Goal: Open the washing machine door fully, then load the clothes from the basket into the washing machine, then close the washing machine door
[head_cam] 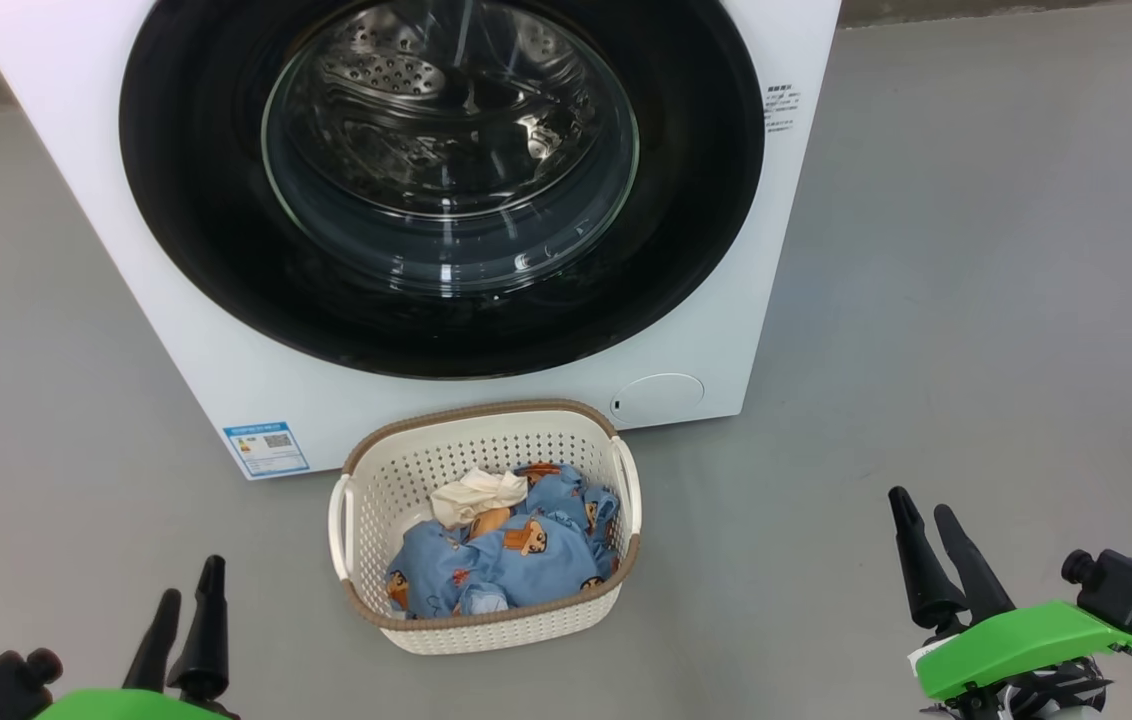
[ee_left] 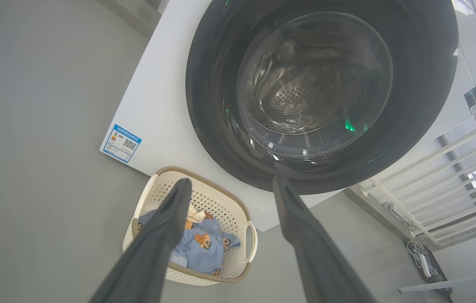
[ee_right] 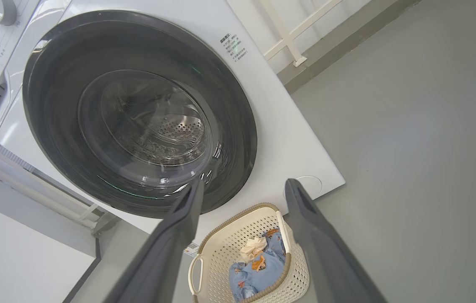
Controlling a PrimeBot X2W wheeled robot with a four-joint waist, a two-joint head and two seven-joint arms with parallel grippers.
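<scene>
The white washing machine (head_cam: 176, 340) stands ahead, its round black-rimmed washing machine door (head_cam: 196, 220) shut flat against the front. Through the glass the steel drum shows. On the floor right before it sits the cream basket (head_cam: 486, 632) holding the clothes (head_cam: 516, 560): light blue printed pieces, a bit of orange and a cream cloth on top. My left gripper (head_cam: 188, 585) hovers open at the lower left, short of the basket. My right gripper (head_cam: 923, 503) is open at the lower right. Both wrist views look past open, empty fingers (ee_left: 166, 227) (ee_right: 318, 235) at the door (ee_left: 208, 84) (ee_right: 48, 105) and basket (ee_left: 217, 198) (ee_right: 229, 240).
Grey floor surrounds the machine on both sides. A blue label (head_cam: 266, 448) and a round flap (head_cam: 658, 396) sit low on the machine's front. A white railing (ee_left: 431, 168) stands beside the machine, with a power strip (ee_left: 425, 261) on the floor near it.
</scene>
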